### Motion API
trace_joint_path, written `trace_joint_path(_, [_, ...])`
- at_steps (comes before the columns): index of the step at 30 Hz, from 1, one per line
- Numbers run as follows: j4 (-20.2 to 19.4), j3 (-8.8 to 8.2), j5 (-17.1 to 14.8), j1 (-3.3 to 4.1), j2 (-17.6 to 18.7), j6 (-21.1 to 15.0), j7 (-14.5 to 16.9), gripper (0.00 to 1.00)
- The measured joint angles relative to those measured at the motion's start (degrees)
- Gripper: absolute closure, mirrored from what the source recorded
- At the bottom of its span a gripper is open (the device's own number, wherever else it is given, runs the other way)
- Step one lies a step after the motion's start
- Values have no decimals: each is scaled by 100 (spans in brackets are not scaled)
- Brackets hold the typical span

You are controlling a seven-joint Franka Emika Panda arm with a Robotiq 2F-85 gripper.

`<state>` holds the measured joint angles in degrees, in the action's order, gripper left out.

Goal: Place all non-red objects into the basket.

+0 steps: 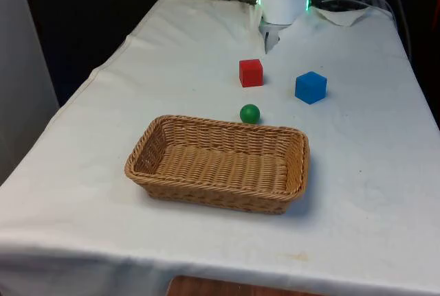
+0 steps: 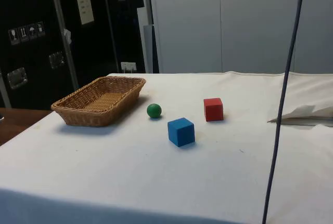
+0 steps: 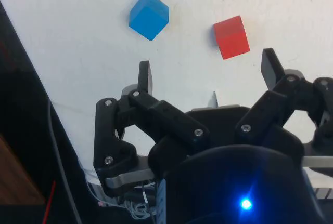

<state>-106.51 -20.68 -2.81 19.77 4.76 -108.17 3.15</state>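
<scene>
A wicker basket [image 1: 141, 152] [image 2: 73, 104] lies near the table's front and holds nothing. Just behind its far rim rests a green ball [image 1: 249, 113] [image 2: 154, 110]. Farther back stand a red cube [image 1: 251, 73] [image 2: 213, 109] [image 3: 231, 37] and, toward the front view's right, a blue cube [image 1: 311, 87] [image 2: 181, 131] [image 3: 149, 15]. My gripper [image 3: 208, 68] hangs open high above the cloth with nothing between its fingers; both cubes lie well below and beyond the fingertips [image 3: 145, 73].
White cloth covers the table [image 1: 103, 124]. A crumpled fold of cloth [image 2: 304, 115] lies at the robot's end. A dark cable [image 2: 281, 109] hangs down close to the side camera. The table edge drops off to dark floor beside the blue cube in the wrist view.
</scene>
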Motion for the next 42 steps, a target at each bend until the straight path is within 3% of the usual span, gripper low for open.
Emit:
trace_joint_path(16, [-166,-34,0,-29,23,-286,80,0])
trace_joint_path(42, [-1266,-46,11,-29,6,-1828,264,0])
